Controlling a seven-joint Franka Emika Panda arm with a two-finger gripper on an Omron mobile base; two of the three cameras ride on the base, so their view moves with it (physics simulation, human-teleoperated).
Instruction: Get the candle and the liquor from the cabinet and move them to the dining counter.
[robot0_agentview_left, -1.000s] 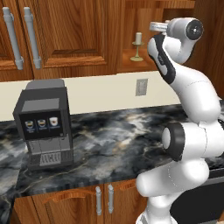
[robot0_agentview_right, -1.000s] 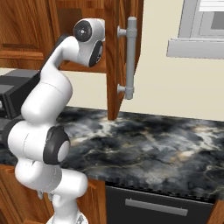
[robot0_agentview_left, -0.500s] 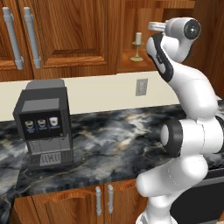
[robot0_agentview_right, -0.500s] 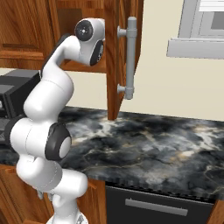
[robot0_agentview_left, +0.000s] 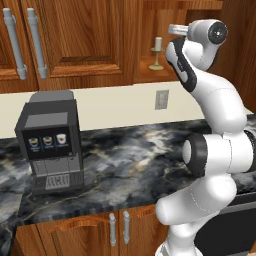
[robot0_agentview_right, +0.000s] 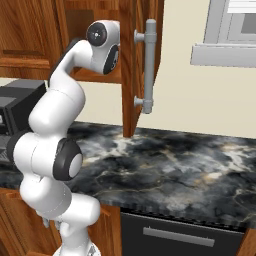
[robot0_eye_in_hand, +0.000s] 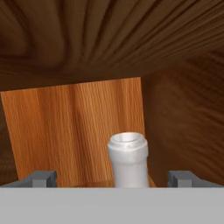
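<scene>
The claw (robot0_eye_in_hand: 112, 178) is standing released at full spread inside the cabinet (robot0_agentview_left: 90, 45), holding nothing. In the hand view, its two fingertips (robot0_eye_in_hand: 41, 178) are rising at the lower left and lower right of the frame, and the pale cap of the liquor (robot0_eye_in_hand: 127, 159) is showing between them, slightly right of centre. The bottle's long axis is running up the frame, roughly parallel with the fingertips, so the neck is lying in the gap between the jaws but not touching either one. Judged from this, the coming move calls for a short advance and a small shift toward the right-hand fingertip side before clamping.

The left base view is showing the candle (robot0_agentview_left: 157, 52) standing upright on the cabinet shelf in the upper centre of the frame, just left of the arm's wrist. The right base view is showing the open cabinet door with its long grey bar handle (robot0_agentview_right: 149, 65) at upper centre, above the marbled counter (robot0_agentview_right: 175, 165).
</scene>
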